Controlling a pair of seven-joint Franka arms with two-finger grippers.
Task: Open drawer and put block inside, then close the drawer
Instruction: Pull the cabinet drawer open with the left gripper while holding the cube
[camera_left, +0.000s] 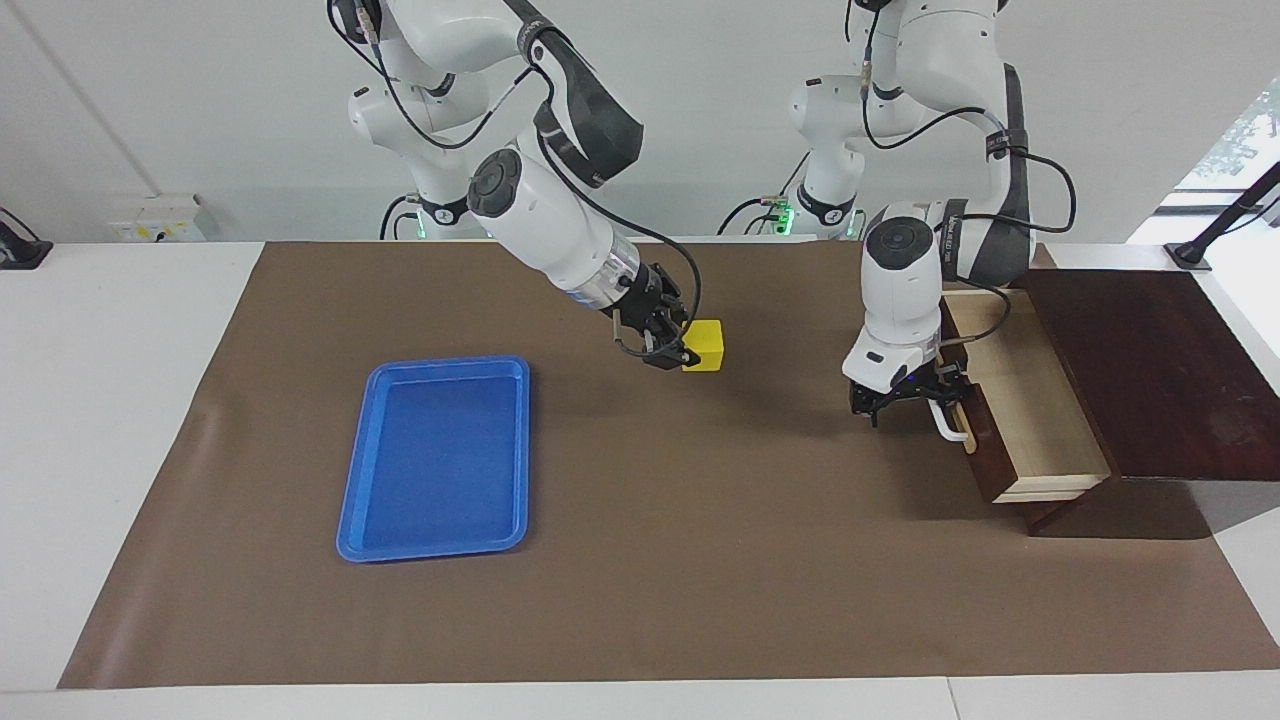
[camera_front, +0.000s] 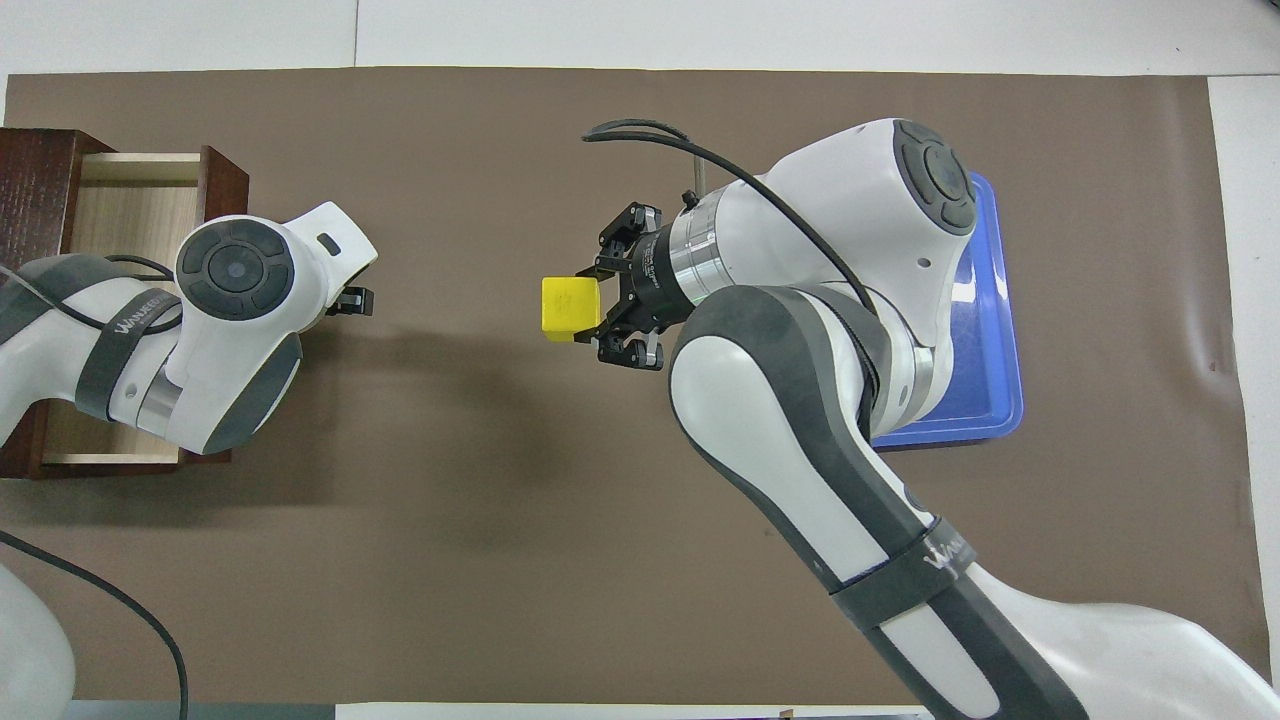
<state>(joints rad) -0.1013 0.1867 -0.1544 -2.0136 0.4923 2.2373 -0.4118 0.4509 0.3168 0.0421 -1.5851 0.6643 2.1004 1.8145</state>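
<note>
Drawer (camera_left: 1030, 395) pulled well out of dark box (camera_left: 1150, 370) at the left arm's end of the desk (camera_left: 640, 560), pale interior bare, white handle (camera_left: 948, 425) on its front. Left tool (camera_left: 905, 400) right at that handle, in front of the drawer; cannot tell from the views whether clamped on the handle or merely spread wide around it. Block (camera_left: 705, 345) yellow, toward the middle of the desk from the drawer, well apart from it, lifted well above the brown mat (camera_left: 640, 600). Right tool (camera_left: 668, 350) tilted, pinched tight on the block's side, over the mat. Blue tray (camera_left: 440, 455) flat on the mat toward the right arm's end, well away from the drawer.
</note>
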